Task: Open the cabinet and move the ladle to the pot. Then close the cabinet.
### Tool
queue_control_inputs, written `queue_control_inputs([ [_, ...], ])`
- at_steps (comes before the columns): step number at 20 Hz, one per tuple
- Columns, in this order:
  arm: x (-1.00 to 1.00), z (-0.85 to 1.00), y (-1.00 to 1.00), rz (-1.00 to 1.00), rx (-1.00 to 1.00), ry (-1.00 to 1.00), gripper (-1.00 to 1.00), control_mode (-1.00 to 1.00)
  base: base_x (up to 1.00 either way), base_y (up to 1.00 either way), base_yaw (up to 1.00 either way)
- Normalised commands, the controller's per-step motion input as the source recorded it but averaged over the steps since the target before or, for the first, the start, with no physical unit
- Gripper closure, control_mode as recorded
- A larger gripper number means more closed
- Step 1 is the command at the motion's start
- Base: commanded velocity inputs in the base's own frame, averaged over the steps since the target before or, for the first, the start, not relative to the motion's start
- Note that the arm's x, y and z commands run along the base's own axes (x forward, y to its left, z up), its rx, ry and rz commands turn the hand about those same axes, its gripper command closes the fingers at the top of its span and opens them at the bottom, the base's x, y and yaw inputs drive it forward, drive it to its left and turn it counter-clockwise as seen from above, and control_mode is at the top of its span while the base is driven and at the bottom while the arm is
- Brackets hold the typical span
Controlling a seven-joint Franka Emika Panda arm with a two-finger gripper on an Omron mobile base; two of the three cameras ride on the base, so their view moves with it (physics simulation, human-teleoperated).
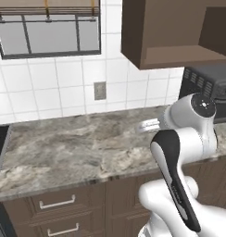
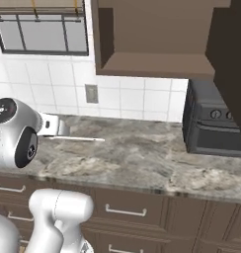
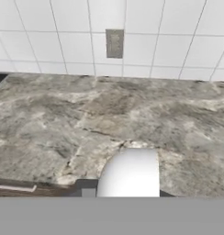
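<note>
Now, ladle: out of the cabinet, lying level over the counter, thin handle pointing toward the dark oven; pale rounded bowl close under the hand camera.
gripper: clenched, seemingly on the bowl end of the ladle, though the contact itself hides behind the wrist.
cabinet: open, door swung out at the right.
counter: grey marbled stone, drawers with short handles below.
wall: white tile, outlet straight ahead of the hand.
</note>
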Motion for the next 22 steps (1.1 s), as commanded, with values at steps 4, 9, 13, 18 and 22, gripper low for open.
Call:
queue_control_inputs([
  [4, 0.00, 0.00, 0.00, 0.00, 0.00, 0.00, 1.00, 1.00, 0.00, 0.69, -0.01],
  [9, 0.00, 0.00, 0.00, 0.00, 0.00, 0.00, 1.00, 1.00, 0.00, 0.68, 0.00],
  [13, 0.00, 0.00, 0.00, 0.00, 0.00, 0.00, 1.00, 1.00, 0.00, 0.66, 0.00],
  [18, 0.00, 0.00, 0.00, 0.00, 0.00, 0.00, 1.00, 1.00, 0.00, 0.59, 0.01],
  [22, 0.00, 0.00, 0.00, 0.00, 0.00, 0.00, 1.00, 1.00, -0.08, 0.43, 0.08],
])
